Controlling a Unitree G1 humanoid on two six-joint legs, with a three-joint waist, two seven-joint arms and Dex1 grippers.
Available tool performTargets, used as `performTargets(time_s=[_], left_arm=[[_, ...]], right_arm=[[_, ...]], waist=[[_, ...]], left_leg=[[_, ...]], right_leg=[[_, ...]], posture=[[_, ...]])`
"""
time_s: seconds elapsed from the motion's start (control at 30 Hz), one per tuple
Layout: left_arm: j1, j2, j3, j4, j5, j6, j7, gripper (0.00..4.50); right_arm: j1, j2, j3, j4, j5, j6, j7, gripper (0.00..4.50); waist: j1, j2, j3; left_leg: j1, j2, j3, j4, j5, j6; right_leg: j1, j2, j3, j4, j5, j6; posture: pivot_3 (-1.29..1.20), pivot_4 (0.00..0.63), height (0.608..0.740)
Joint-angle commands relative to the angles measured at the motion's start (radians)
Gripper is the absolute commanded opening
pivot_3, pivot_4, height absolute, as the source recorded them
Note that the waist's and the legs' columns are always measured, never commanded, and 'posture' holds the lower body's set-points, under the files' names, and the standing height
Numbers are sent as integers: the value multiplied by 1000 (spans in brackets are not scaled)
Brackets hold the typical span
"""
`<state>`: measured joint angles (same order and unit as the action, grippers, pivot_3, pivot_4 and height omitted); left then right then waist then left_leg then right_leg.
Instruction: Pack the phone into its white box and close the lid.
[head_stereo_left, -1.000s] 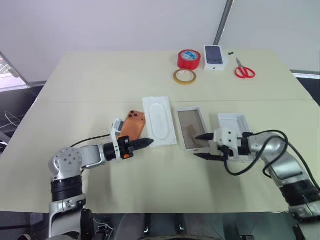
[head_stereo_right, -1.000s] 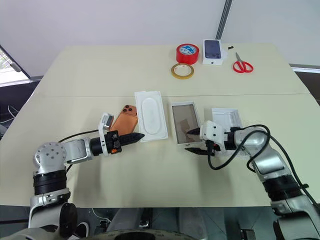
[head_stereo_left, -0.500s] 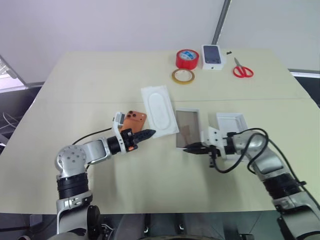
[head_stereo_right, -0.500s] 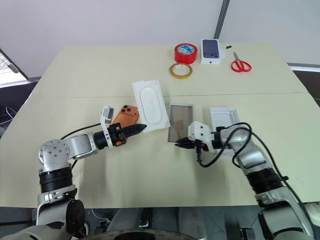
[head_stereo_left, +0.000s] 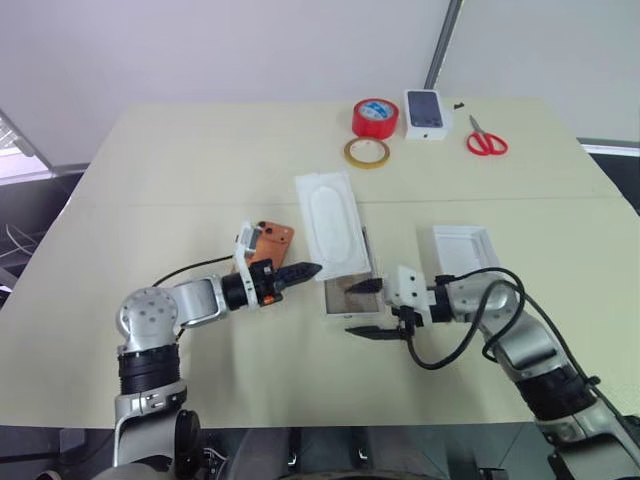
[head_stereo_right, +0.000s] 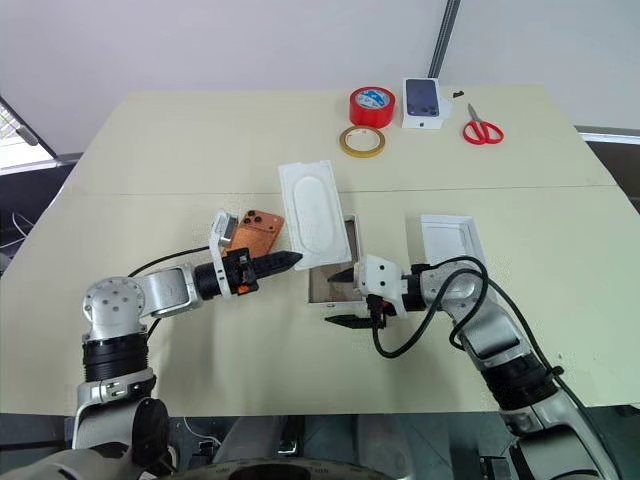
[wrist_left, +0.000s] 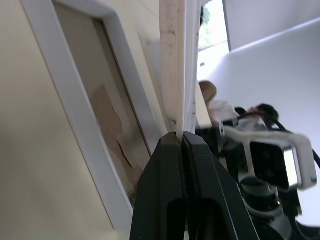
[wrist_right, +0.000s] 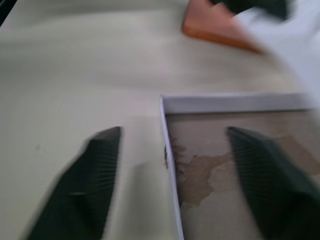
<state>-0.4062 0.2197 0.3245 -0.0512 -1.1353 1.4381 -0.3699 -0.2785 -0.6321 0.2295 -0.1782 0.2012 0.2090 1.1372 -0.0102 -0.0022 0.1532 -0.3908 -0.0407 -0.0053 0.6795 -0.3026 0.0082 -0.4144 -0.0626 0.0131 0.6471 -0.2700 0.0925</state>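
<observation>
The orange phone (head_stereo_left: 268, 240) lies back up on the table. My left gripper (head_stereo_left: 312, 268) is just to its right, shut on the near edge of the flat white insert (head_stereo_left: 335, 215), which tilts over the far end of the white box (head_stereo_right: 325, 283). The box shows its tan floor (wrist_right: 210, 170). My right gripper (head_stereo_left: 350, 308) is open at the box's near end, one finger (wrist_right: 90, 180) over the table and the other (wrist_right: 260, 175) over the floor, so the box wall stands between them. The white lid (head_stereo_left: 462, 248) lies open side up, to the right of the box.
At the table's far side are a red tape roll (head_stereo_left: 377, 117), a tan tape ring (head_stereo_left: 368, 152), a small white box printed with a dark phone (head_stereo_left: 425, 110) and red-handled scissors (head_stereo_left: 487, 138). Black cables loop beside both arms.
My right gripper shut, slid left with the white box, then opened. The insert, held by my left gripper, has swung right over the box's far end. The camera view shifted too.
</observation>
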Motion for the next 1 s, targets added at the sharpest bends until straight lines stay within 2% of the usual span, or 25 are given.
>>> performTargets(time_s=[0.03,0.1,0.2,0.5,0.6,0.77,0.93,1.0], left_arm=[[29,24,-8,-45,-37,13,-26,0],[46,27,-14,-45,-33,6,-28,0],[59,23,-42,-36,-14,-8,-34,0],[34,33,-142,-2,49,-74,-100,0],[14,39,-163,12,72,-95,-114,977],[-2,46,-180,-8,79,-86,-126,3375],[-1,68,-171,-37,91,-124,-134,3375],[5,90,-173,-67,106,-157,-152,3439]], right_arm=[[76,-108,-134,-82,57,24,14,3426],[139,-172,-196,-73,60,-3,25,3426],[161,-203,-247,-6,28,-62,-15,3426],[59,-158,-238,108,-34,-157,-106,3426],[37,-144,-249,113,-19,-146,-129,3468],[-20,-110,-261,91,36,-91,-143,3468],[-89,-26,-216,64,62,-35,-181,3468],[-95,5,-195,49,105,19,-162,2905]], waist=[[5,0,0],[17,0,0],[21,-1,0],[18,-1,0],[21,-1,0],[21,-1,0],[15,0,0],[15,-1,0]], left_leg=[[0,0,0,0,-1,2],[0,0,0,0,-3,5],[0,0,0,0,-4,6],[0,0,0,0,-3,5],[0,0,0,0,-2,3],[0,0,0,0,-2,3],[0,0,0,0,-2,4],[0,0,0,0,-2,4]], right_leg=[[0,0,0,0,0,0],[1,0,0,-2,0,0],[2,-1,0,-3,0,0],[1,0,0,-2,0,0],[1,0,0,-2,0,0],[1,0,0,-2,0,0],[0,0,0,-2,0,0],[0,0,0,-1,0,0]], posture=[[0,150,740],[0,150,740],[0,150,740],[0,150,740],[0,150,740],[0,150,740],[0,150,740],[0,150,740]])
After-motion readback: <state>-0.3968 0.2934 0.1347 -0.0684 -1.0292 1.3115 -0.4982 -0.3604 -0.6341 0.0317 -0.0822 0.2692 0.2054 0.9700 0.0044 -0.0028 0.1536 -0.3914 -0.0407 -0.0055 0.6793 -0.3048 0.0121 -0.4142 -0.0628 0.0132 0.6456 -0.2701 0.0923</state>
